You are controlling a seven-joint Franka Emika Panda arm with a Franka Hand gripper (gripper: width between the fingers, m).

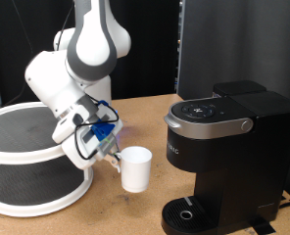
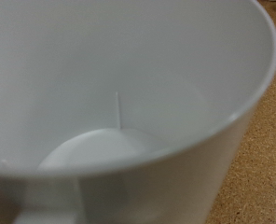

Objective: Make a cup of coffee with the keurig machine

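Above the table, end effector holds cup.

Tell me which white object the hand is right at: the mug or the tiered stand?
The mug; the hand is at its handle side, with the stand behind it.

The cup is plain white, inside too. The machine is black with a silver-grey top. The arm is white and grey, maybe with blue by the gripper. The table is speckled brown.
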